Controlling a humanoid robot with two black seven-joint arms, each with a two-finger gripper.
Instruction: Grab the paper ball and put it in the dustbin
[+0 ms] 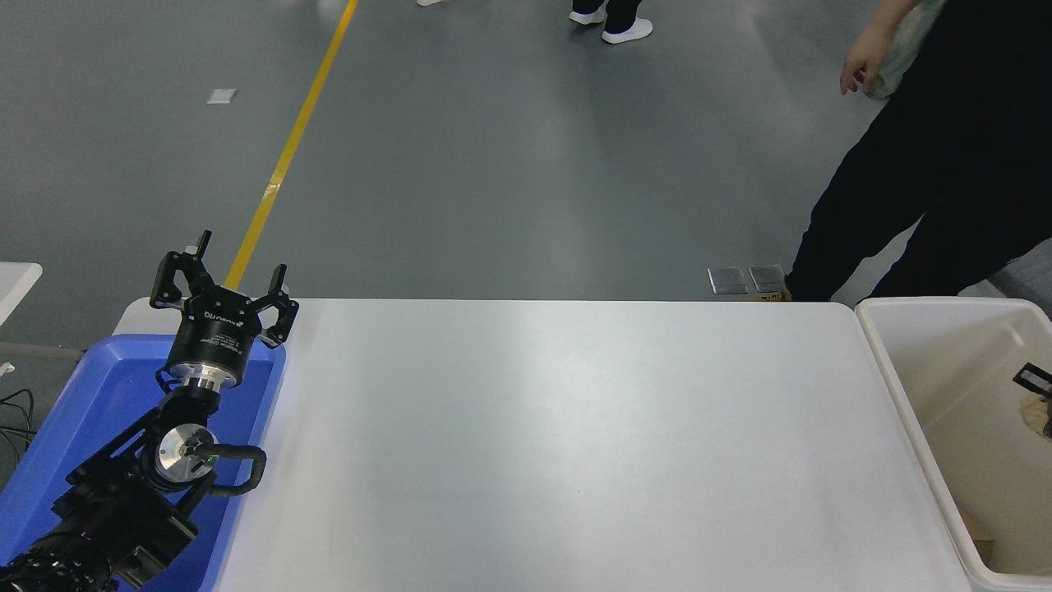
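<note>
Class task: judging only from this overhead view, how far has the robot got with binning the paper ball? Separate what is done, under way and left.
Done: the paper ball is off the white table and inside the dustbin's opening.
Under way: the right gripper, mostly cut off at the frame's edge, sits beside the ball; whether it grips it cannot be seen.
Left: confirming release and withdrawing. The left gripper is parked open over the blue tray.

A plain white bench (pixel 559 444) with a soft sheen. At its left edge, a bright blue tray (pixel 74 411) under a black left gripper (pixel 223 284) with a silver collar. At the right edge, a cream-white dustbin (pixel 904 395) with beige inner walls, showing a sliver of tan paper ball (pixel 1032 409). Beyond lies a grey floor (pixel 493 164) with a yellow stripe (pixel 288 148), and a person in black clothing (pixel 945 164).
</note>
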